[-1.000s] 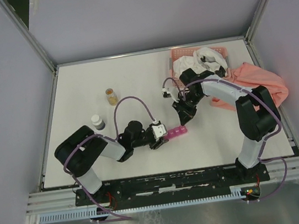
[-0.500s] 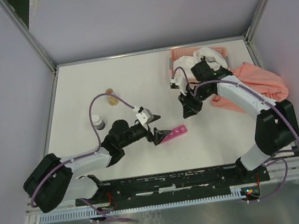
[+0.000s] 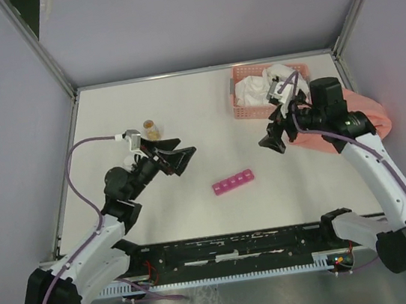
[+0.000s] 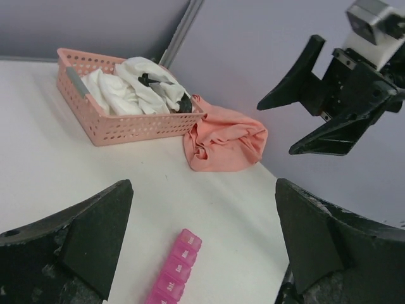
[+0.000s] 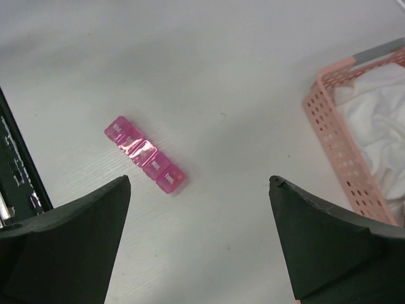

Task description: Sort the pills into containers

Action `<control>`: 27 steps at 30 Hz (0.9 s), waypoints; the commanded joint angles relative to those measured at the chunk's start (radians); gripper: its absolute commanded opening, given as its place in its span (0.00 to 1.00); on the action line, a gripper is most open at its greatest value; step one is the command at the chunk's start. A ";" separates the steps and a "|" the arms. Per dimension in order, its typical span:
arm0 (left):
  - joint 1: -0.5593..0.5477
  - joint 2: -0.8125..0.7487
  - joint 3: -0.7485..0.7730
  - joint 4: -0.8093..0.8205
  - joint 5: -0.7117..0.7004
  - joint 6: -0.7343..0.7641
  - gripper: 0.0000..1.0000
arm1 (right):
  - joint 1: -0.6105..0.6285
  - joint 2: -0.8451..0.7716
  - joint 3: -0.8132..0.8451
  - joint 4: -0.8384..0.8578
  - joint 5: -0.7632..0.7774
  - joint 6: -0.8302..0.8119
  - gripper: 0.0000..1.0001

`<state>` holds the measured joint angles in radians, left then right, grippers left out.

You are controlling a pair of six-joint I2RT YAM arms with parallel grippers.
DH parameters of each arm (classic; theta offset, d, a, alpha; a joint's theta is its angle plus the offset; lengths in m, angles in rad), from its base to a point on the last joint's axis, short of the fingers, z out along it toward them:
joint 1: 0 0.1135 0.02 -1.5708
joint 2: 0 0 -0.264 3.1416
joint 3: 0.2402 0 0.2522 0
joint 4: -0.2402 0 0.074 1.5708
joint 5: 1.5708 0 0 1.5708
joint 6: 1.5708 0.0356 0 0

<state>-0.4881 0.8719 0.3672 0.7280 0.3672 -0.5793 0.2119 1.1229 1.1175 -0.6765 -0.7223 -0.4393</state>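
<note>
While the pink pill box (image 3: pixel 232 182) lies on the table (image 3: pixel 182 109) between them, the left gripper (image 3: pixel 182 160) and right gripper (image 3: pixel 272 137) both gape wide, holding nothing.

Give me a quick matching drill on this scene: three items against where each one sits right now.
1. pink pill-organizer strip
2. salmon basket
3. amber bottle

A. far right corner, holding white cloth
B. standing upright on the left side
C. lying flat in the middle, nothing touching it

Pairs: 1-C, 2-A, 3-B
</note>
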 commanded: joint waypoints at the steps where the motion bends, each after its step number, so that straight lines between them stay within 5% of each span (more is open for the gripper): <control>1: 0.053 -0.007 0.081 -0.044 0.062 -0.195 0.99 | -0.030 -0.112 -0.005 0.202 0.081 0.198 0.99; 9: 0.054 -0.078 0.374 -0.533 -0.138 -0.106 0.99 | -0.032 -0.193 0.213 0.067 0.258 0.351 0.99; 27: 0.054 -0.186 0.550 -0.702 -0.103 -0.036 0.99 | -0.033 -0.238 0.387 -0.007 0.303 0.555 0.99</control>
<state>-0.4377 0.6907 0.8764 0.0368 0.2447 -0.6498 0.1810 0.8894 1.4467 -0.6781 -0.4709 0.0380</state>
